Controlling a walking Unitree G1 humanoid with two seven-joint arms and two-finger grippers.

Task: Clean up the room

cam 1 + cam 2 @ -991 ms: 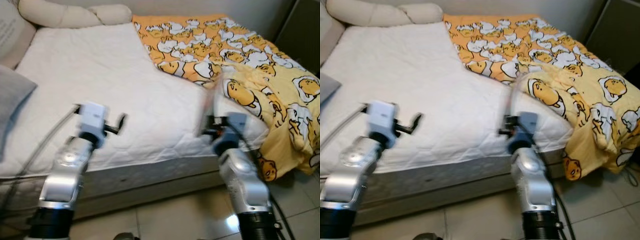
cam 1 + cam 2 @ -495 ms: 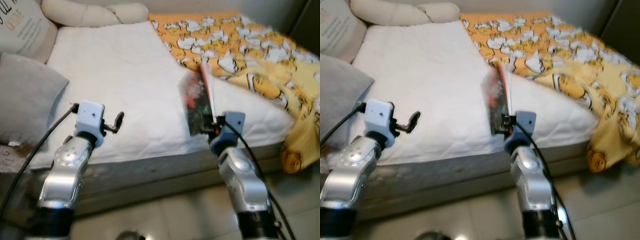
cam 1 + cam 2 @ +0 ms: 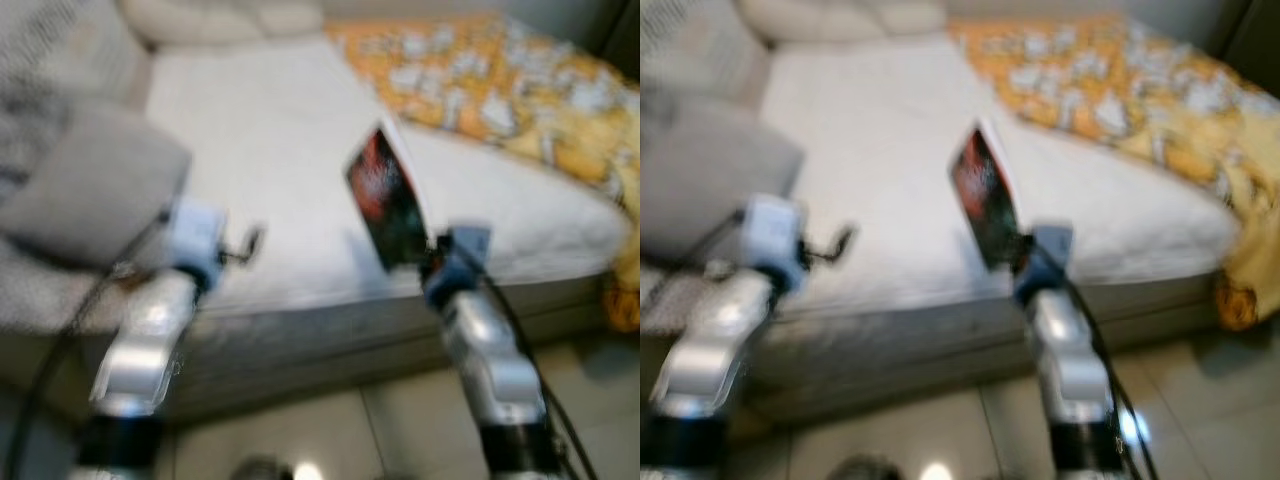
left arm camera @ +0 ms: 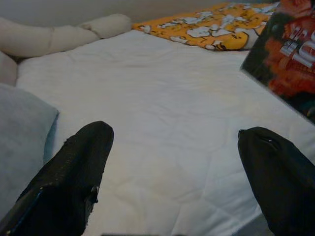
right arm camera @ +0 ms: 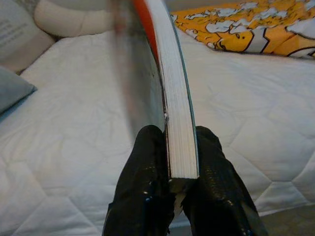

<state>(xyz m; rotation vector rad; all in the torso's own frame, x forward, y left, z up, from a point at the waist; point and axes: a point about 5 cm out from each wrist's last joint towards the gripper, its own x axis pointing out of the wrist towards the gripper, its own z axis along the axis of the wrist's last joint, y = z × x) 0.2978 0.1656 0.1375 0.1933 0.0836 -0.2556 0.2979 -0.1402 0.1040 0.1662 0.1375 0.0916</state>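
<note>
White quilted mattress takes up the scene, a yellow patterned duvet bunched at its far side. Held upright above the mattress's near edge, the book is pinched at its lowest corner only by the right gripper – a thin hold (the cover looks glossy), so a jolt could likely swing or slip it. That arm reaches forward, wrist raised. Over the same near edge the left gripper hovers, fingers spread wide, empty.

Glossy-covered book, quilted cloth mattress
</note>
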